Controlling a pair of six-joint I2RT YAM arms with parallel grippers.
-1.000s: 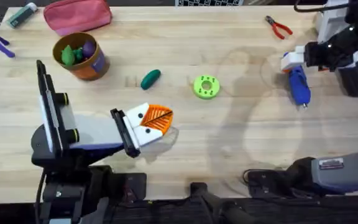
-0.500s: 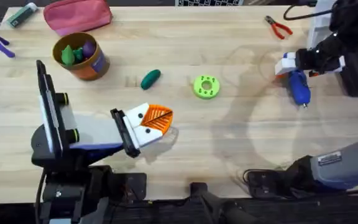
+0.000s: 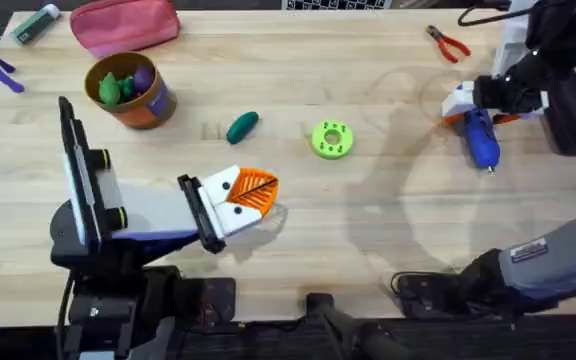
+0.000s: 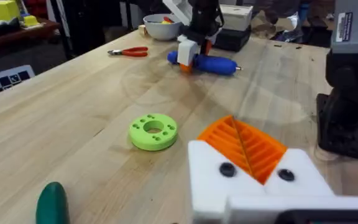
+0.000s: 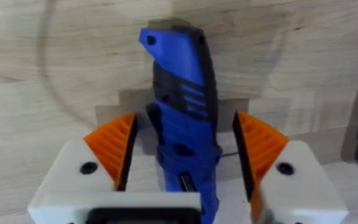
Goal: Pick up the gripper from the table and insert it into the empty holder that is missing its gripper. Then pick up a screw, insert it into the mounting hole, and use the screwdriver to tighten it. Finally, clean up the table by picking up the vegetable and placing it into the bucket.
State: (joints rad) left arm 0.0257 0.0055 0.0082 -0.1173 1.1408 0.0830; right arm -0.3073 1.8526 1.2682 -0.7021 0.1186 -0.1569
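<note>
The blue screwdriver [image 3: 482, 140] lies at the table's right side. My right gripper [image 3: 468, 100] straddles its rear end. In the right wrist view the screwdriver [image 5: 182, 112] lies between the orange pads [image 5: 114, 146], with a gap on each side, so my right gripper [image 5: 185, 149] is open. My left gripper [image 3: 246, 192] rests near the table's front, shut with nothing in it. Its white holders [image 4: 291, 186] both carry orange ribbed pads [image 4: 244, 144], and each has a dark round spot. The dark-green vegetable [image 3: 242, 126] lies mid-table. The orange-brown bucket [image 3: 153, 105] stands at the back left. A loose screw is out of view.
A green disc with holes [image 3: 331, 139] lies right of the vegetable. Red-handled pliers [image 3: 448, 43] are at the back right and a pink pouch [image 3: 123, 25] at the back left. The bucket holds toy items. A white bowl [image 4: 163, 26] sits beyond the screwdriver.
My right gripper has shifted left and down over the screwdriver's rear end. The screwdriver, the vegetable and my left arm have stayed where they were.
</note>
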